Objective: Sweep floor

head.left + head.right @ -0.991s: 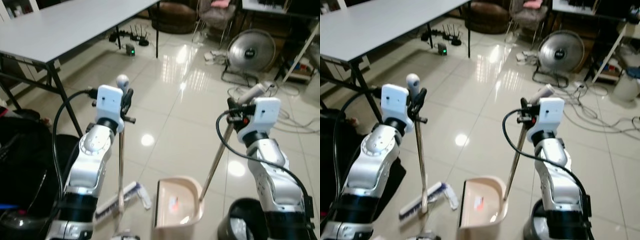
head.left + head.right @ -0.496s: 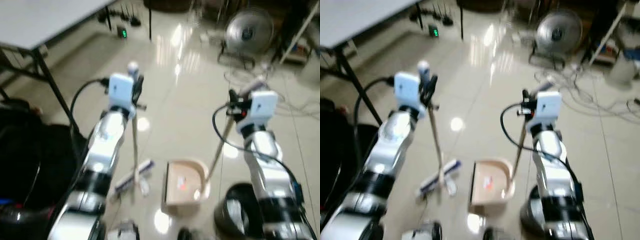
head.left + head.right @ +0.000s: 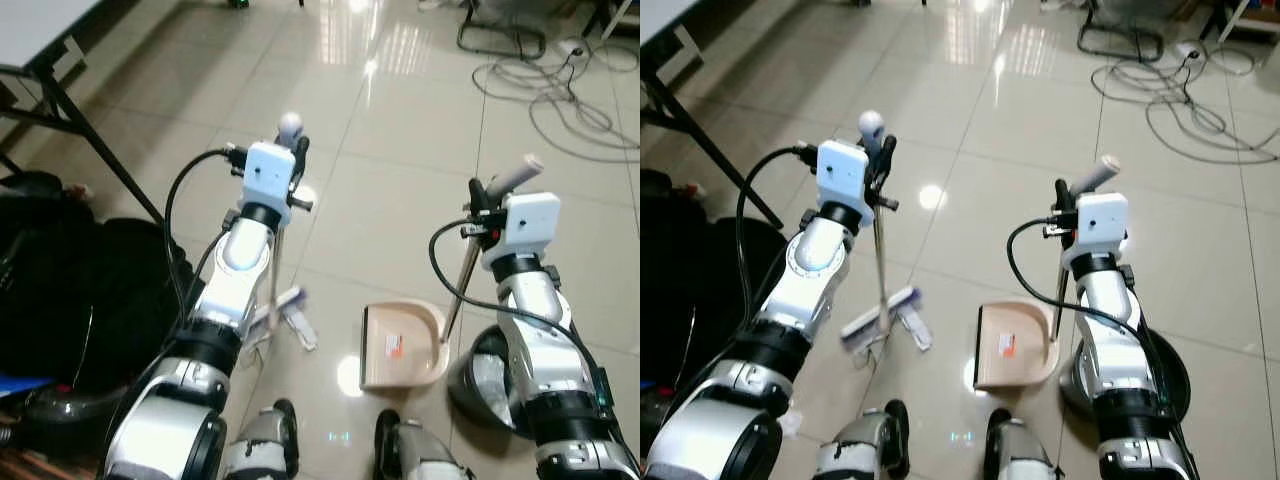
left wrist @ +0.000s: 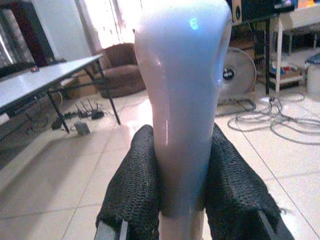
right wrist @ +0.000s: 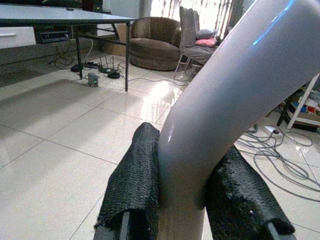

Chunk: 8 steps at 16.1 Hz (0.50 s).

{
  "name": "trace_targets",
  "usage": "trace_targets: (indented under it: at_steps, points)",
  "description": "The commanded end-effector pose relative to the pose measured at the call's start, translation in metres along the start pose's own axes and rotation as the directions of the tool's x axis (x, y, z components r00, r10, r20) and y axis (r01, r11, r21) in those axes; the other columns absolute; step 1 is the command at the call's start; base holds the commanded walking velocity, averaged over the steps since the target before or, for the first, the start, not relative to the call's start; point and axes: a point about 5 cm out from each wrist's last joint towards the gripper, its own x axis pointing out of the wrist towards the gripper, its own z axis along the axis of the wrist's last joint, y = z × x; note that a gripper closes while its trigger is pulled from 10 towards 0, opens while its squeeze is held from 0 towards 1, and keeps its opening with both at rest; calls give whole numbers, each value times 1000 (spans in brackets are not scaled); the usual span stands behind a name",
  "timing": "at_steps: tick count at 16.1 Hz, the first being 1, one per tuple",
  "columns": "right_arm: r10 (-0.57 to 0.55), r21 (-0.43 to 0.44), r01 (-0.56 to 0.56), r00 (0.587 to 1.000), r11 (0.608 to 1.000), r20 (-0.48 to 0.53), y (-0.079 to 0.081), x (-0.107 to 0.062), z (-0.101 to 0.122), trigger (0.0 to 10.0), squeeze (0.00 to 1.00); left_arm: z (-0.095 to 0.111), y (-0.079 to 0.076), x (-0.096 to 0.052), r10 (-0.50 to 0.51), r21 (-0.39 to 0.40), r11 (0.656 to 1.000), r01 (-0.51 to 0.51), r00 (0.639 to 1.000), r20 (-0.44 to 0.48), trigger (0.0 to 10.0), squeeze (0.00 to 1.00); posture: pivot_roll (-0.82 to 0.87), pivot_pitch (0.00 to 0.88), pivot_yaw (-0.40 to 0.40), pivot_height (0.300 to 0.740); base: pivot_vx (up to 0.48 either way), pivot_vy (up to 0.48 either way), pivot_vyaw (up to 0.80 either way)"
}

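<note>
Left tool [image 3: 880, 160] clamped on broom handle [image 3: 878, 255], right tool [image 3: 1065, 205] gripping dustpan handle [image 3: 1059, 285], dustpan [image 3: 1012, 347] on floor

The broom [image 3: 880, 318] stands left of the dustpan [image 3: 1012, 347]; cables [image 3: 1185, 120], seemingly loose, lie behind.

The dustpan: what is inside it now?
Inside the dustpan a small orange-red patch shows, perhaps a label. Its handle hides a strip of the tray's right side.

Glossy tiled floor [image 3: 980, 180], smooth plastic dustpan [image 3: 1012, 345], shiny metal broom pole [image 3: 880, 260].
</note>
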Motion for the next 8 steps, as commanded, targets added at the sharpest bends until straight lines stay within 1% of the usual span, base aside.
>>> trace_targets:
  at_steps: [1, 2, 3, 4, 5, 6, 7, 8]
  points:
    - [-8, -12, 9, 998, 1000, 57, 1, 1, 5, 10000, 0, 3, 1, 3, 3, 27, 1000, -4, 999, 39, 10000, 0, 39, 372, 67, 740, 0, 0, 0]
    - [-13, -8, 13, 997, 1000, 79, 3, 1, 6, 10000, 0, 1, 0, 4, 6, 34, 999, -7, 999, 44, 10000, 0, 31, 389, 54, 740, 0, 0, 0]
    - [-24, 23, 22, 994, 1000, 109, 7, -1, 7, 10000, 0, -3, -1, 4, 9, 48, 999, -11, 999, 40, 10000, 0, 24, 391, 51, 740, 0, 0, 0]
    - [-24, 23, 22, 994, 1000, 109, 7, -1, 7, 10000, 0, -3, -1, 4, 9, 48, 999, -11, 999, 40, 10000, 0, 24, 391, 51, 740, 0, 0, 0]
    - [-30, 41, 25, 993, 999, 112, 10, -3, 6, 10000, 0, -4, -2, 4, 13, 58, 998, -15, 999, 41, 10000, 0, 19, 377, 52, 740, 0, 0, 0]
    - [-12, 47, 7, 994, 999, 108, 20, -8, 3, 10000, 0, -9, -4, 3, 16, 76, 997, -19, 999, 31, 10000, 0, 2, 380, 50, 740, 0, 0, 0]
    - [-6, 49, 0, 994, 999, 110, 25, -9, 2, 10000, 0, -13, -6, 2, 7, 79, 997, -8, 1000, 16, 10000, 0, -9, 389, 53, 740, 0, 0, 0]
    - [-16, 70, 8, 993, 997, 115, 31, -7, 3, 10000, 0, -19, -16, 1, -14, 51, 999, 14, 1000, -16, 10000, 0, -26, 405, 48, 740, 0, 0, 0]
